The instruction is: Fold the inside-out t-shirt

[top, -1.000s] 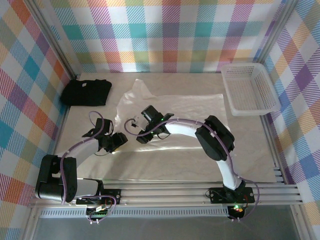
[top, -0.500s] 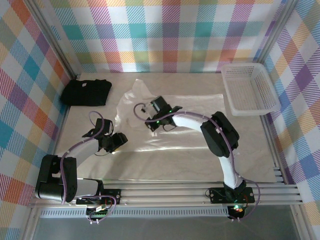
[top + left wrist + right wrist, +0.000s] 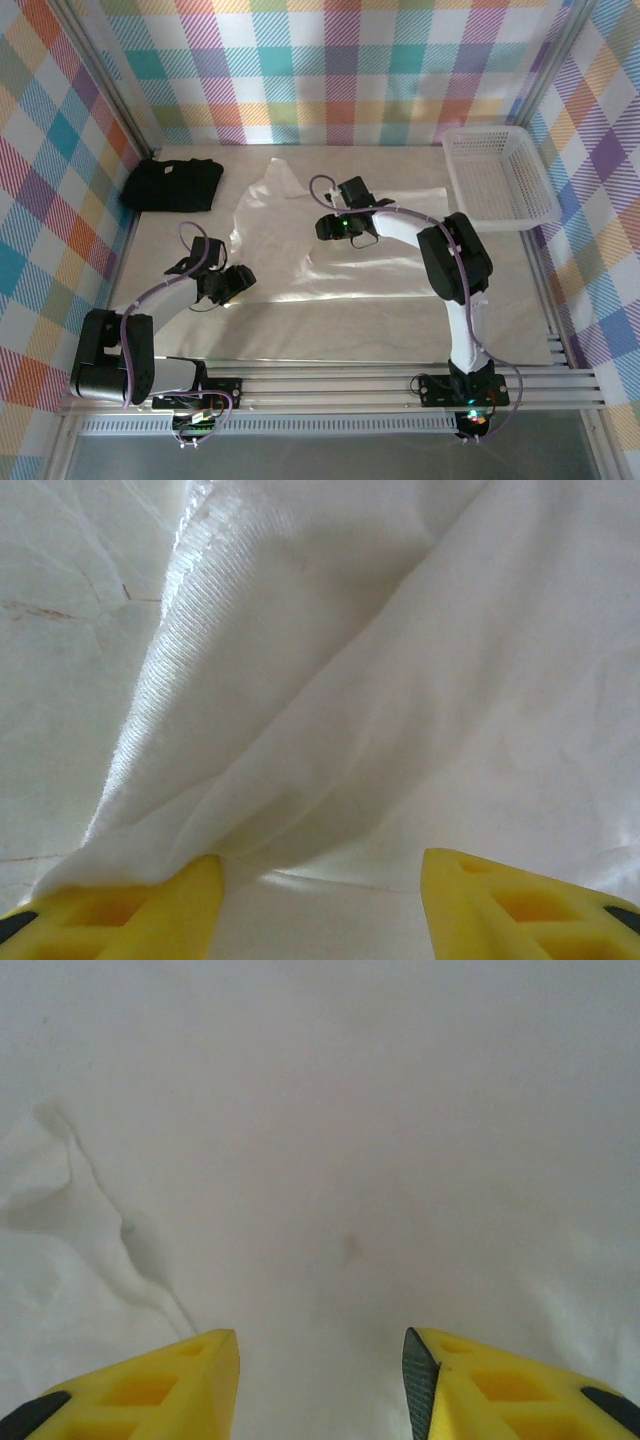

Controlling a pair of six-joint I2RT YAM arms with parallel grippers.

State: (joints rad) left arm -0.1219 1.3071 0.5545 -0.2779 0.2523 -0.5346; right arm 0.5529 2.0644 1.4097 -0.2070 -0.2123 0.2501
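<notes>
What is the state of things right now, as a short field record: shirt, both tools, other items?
t-shirt: white, spread out, creased, not yet folded
left tool: open, a raised fold of the shirt meets one finger
right tool: open, above smooth cloth, nothing between its fingers
other items: black t-shirt far left; white basket far right

We count two t-shirts, one white t-shirt (image 3: 285, 225) and one black t-shirt (image 3: 172, 184), along with one white basket (image 3: 500, 180) and one table (image 3: 520, 290). We count two arms, the left arm (image 3: 150, 300) and the right arm (image 3: 450, 265), and two grippers, the left gripper (image 3: 235, 283) and the right gripper (image 3: 335, 225). Each wrist view gives us two yellow fingers (image 3: 150, 910), four in all.
</notes>
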